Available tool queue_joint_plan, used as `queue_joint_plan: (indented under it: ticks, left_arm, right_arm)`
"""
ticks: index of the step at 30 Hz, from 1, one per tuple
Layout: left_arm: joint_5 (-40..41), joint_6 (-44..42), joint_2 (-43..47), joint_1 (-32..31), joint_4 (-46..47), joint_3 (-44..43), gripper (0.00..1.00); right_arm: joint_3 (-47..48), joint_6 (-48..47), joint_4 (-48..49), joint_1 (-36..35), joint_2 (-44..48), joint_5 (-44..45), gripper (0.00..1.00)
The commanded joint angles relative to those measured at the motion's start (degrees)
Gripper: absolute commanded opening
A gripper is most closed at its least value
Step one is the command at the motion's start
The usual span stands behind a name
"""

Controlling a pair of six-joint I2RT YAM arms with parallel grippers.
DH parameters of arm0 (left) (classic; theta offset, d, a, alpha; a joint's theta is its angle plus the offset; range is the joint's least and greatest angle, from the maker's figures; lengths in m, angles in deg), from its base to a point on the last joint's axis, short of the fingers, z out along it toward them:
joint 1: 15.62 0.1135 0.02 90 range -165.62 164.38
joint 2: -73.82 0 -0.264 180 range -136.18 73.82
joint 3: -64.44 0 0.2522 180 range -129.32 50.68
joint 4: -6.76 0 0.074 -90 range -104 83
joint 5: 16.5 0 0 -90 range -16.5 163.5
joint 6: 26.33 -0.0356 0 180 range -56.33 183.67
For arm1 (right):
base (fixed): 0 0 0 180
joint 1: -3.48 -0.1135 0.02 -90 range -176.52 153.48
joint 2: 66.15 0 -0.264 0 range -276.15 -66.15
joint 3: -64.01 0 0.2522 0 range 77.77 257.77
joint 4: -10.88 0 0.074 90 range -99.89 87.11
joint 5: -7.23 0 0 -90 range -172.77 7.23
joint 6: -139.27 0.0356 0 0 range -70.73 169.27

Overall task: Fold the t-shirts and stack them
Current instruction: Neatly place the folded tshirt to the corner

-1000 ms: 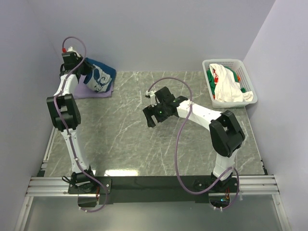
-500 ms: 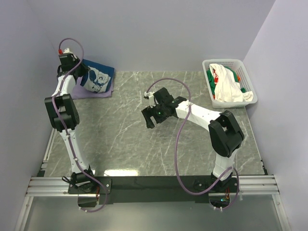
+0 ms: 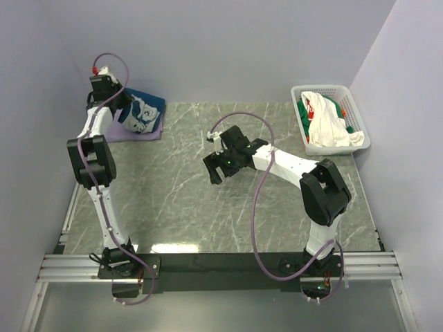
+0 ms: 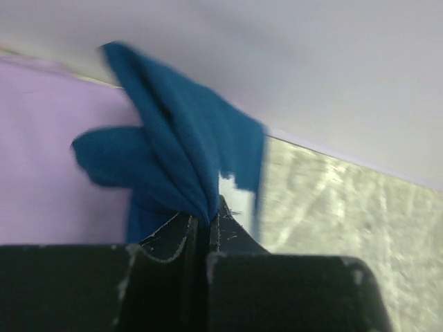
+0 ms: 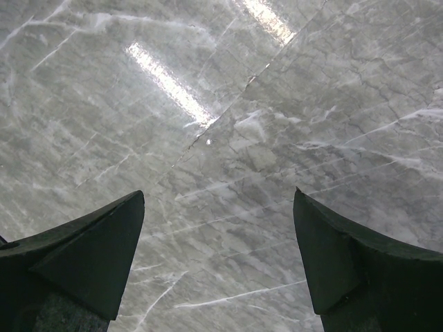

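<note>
Your left gripper (image 4: 208,220) is clenched tight on a bunched fold of the navy t-shirt (image 3: 143,111), and it sits about as far from the basket (image 3: 332,90) as this table (image 3: 208,214) allows, across at the opposite far corner. From the wrist view, you can see the blue cloth gathered into pleats right at the jaws and fanning out above them. From overhead, the pinched end points away from the basket, and the shirt's long axis runs from that pinch back toward the basket's side, tilted a little toward the arm bases, with its white print (image 3: 138,114) facing up. Under it lies the lavender t-shirt (image 3: 123,131), spread flat, its near edge showing beyond the navy one on the side away from the basket. Your right gripper (image 5: 218,207) is released, jaws spread wide with nothing between them but bare marble; it hangs over the middle of the table, well apart from the basket, fingers aimed away from it. In the basket itself, a white t-shirt (image 3: 329,128) lies crumpled on top, spilling over the near rim, with a green t-shirt (image 3: 302,111) tucked along the wall beside it.
</note>
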Motion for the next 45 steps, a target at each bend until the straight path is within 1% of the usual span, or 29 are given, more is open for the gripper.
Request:
queue_joint_plan:
  ticks: [1,4,9,16,20,21,23,27,28,33,36,40,45]
  left_arm:
    - [-2.8,-1.53,7.72,-5.17,1.39,-2.22,0.01]
    - [-3.06,1.44,9.4,-8.07,1.4,-2.92,0.01]
    - [-3.94,6.55,8.0,-11.41,0.69,-7.48,0.01]
    - [-3.33,13.49,3.43,-11.42,0.25,-9.43,0.04]
    - [-3.85,14.29,0.26,-10.19,0.6,-8.29,0.06]
    - [-4.03,13.86,-0.18,-9.93,1.39,-7.24,0.07]
    - [-3.67,10.96,-2.01,-9.31,-0.18,-8.28,0.08]
    - [-4.73,6.13,-2.99,-8.26,-0.98,-8.46,0.12]
    - [-4.56,3.77,-2.99,-8.17,-1.76,-8.72,0.14]
    - [-2.54,-4.15,-1.68,-7.9,-3.97,-10.4,0.17]
    - [-1.4,-6.79,0.34,-7.55,-4.5,-9.87,0.18]
    - [-1.48,-7.33,4.03,-6.59,-3.62,-6.89,0.2]
    - [-3.23,-5.4,5.18,-3.95,-3.44,-6.09,0.22]
  right_arm:
    - [1.68,-0.12,0.48,-0.57,1.21,1.01,0.94]
    - [1.15,-0.29,0.66,-0.57,1.65,1.1,0.94]
    - [0.53,-0.29,0.92,-0.48,2.27,1.54,0.94]
    - [0.35,-0.38,0.66,-0.31,2.44,1.98,0.94]
    - [0.27,-0.47,0.48,-0.57,2.18,1.89,0.94]
    - [0.35,-0.47,0.48,-0.4,2.01,1.8,0.94]
    - [0.62,-0.38,0.31,-0.48,1.74,1.54,0.94]
    - [1.32,-0.38,-0.13,-0.48,1.04,1.28,0.94]
    - [1.41,-0.38,-0.13,-0.48,0.95,1.19,0.94]
    - [1.93,-0.38,-0.22,-0.57,0.42,0.84,0.94]
    - [2.11,-0.29,-0.39,-0.66,0.25,0.84,0.94]
    - [2.02,-0.29,-0.39,-0.57,0.25,0.75,0.94]
    - [2.38,-0.29,-0.57,-0.92,-0.19,0.75,0.94]
